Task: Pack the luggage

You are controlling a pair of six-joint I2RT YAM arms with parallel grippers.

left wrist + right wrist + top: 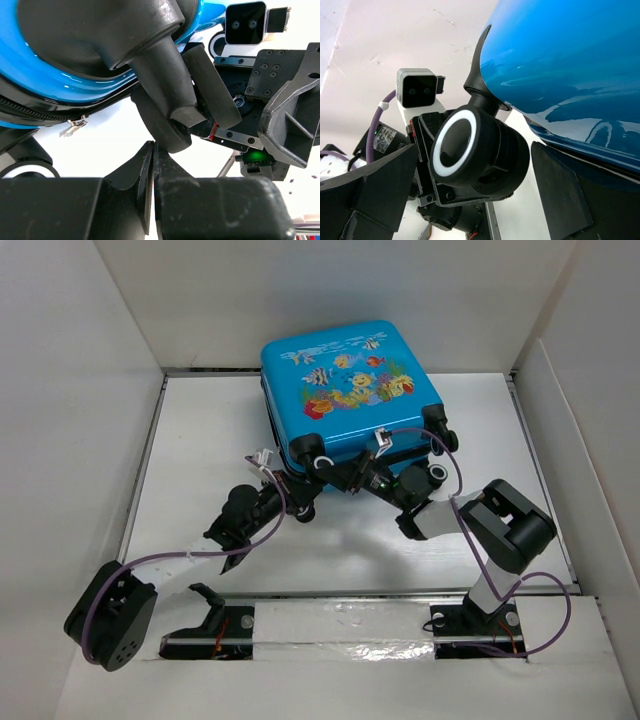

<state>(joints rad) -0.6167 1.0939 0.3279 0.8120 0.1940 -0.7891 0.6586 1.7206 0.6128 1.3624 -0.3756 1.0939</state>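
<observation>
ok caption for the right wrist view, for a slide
Right gripper, open, framing a black wheel of the blue luggage

The white table [200,440] carries one blue suitcase [345,390] at twelve o'clock. It lies flat and closed, fish-print side up, its wheeled end toward six o'clock.
</observation>
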